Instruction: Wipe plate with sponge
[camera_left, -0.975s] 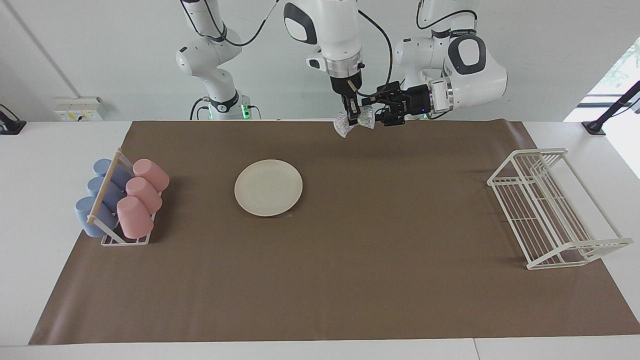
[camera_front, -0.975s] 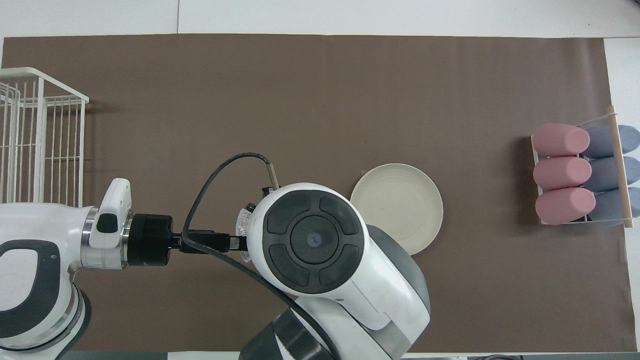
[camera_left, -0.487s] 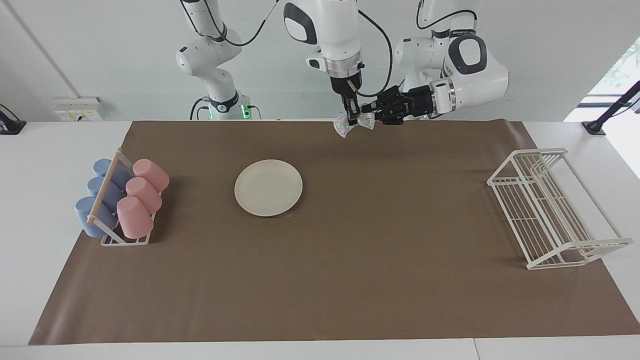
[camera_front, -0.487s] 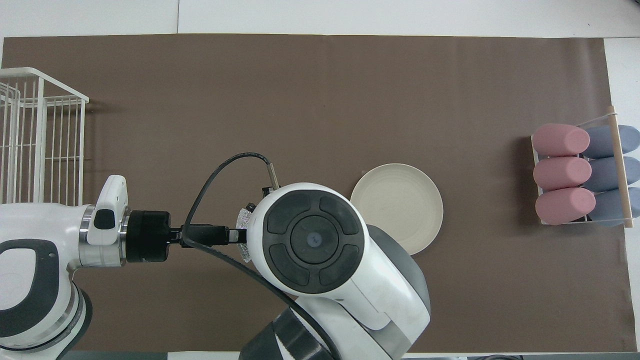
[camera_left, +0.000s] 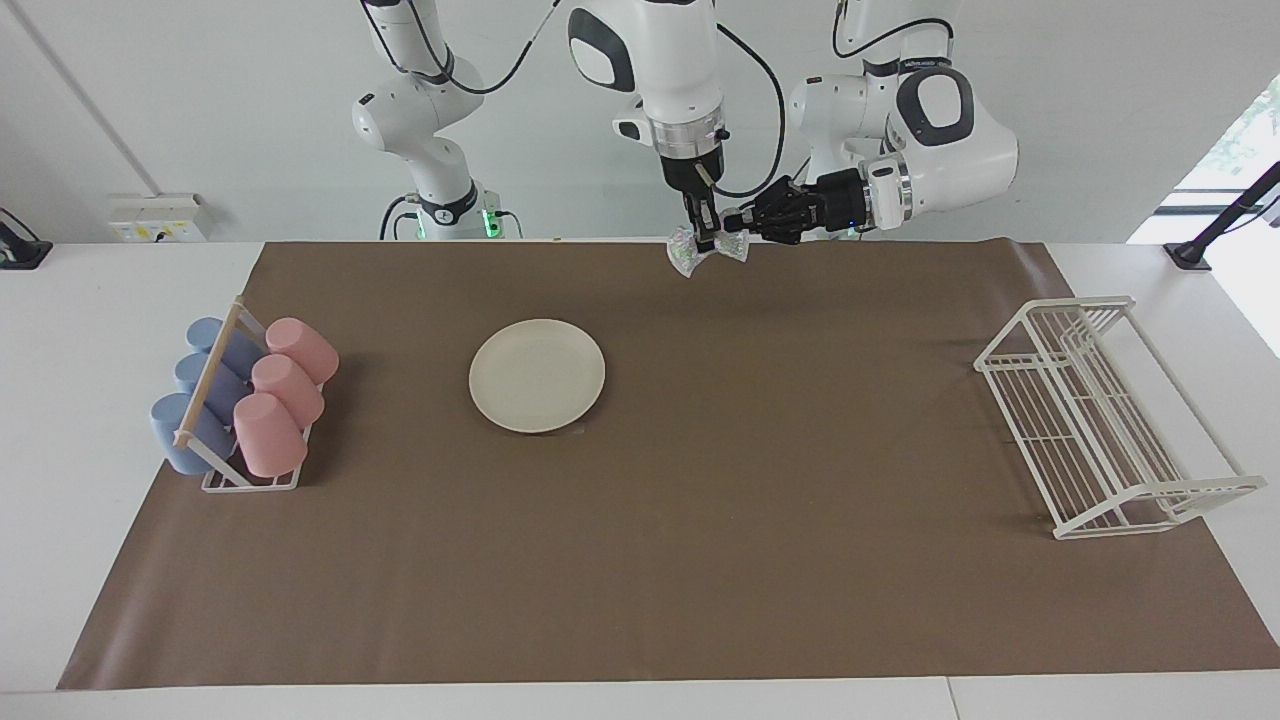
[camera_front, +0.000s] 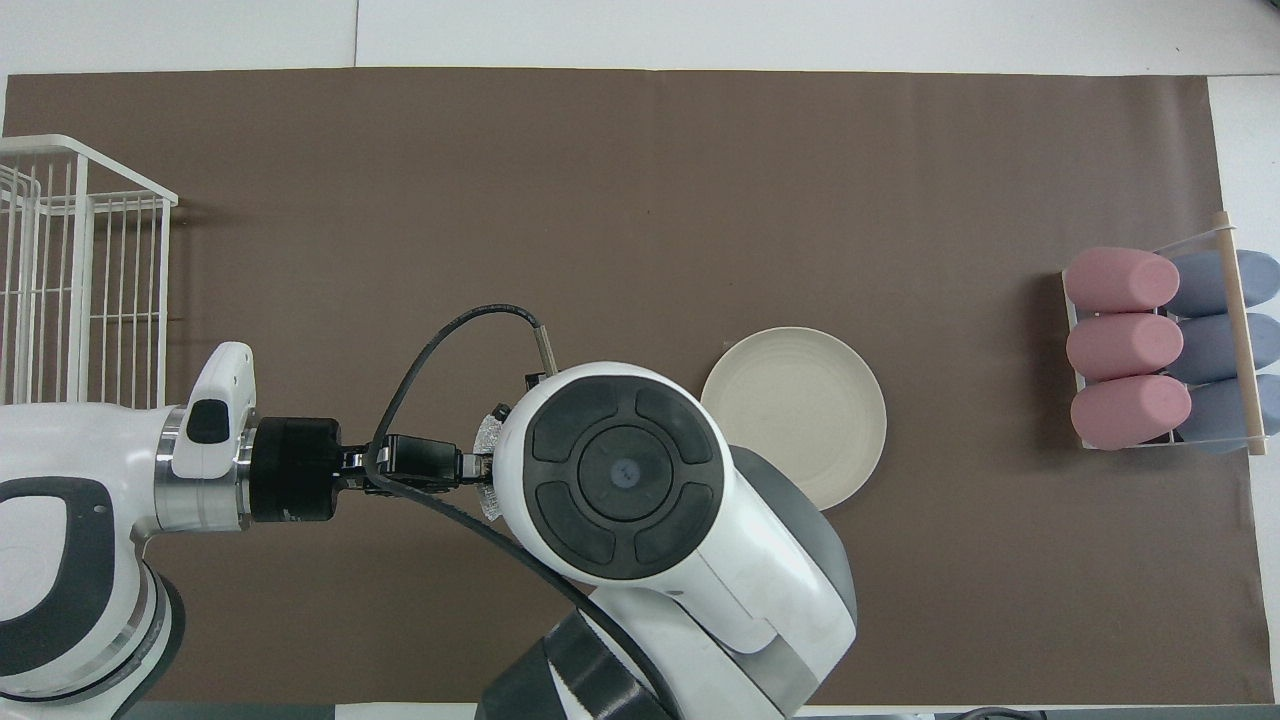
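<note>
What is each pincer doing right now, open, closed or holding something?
Right pincer: closed on the sponge, held up over the mat.
Left pincer: at the sponge from the side; open or closed cannot be told.

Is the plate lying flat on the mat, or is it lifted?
Flat. The plate rests on the brown mat, untouched. The sponge hangs in the right tool, up in the air.
</note>
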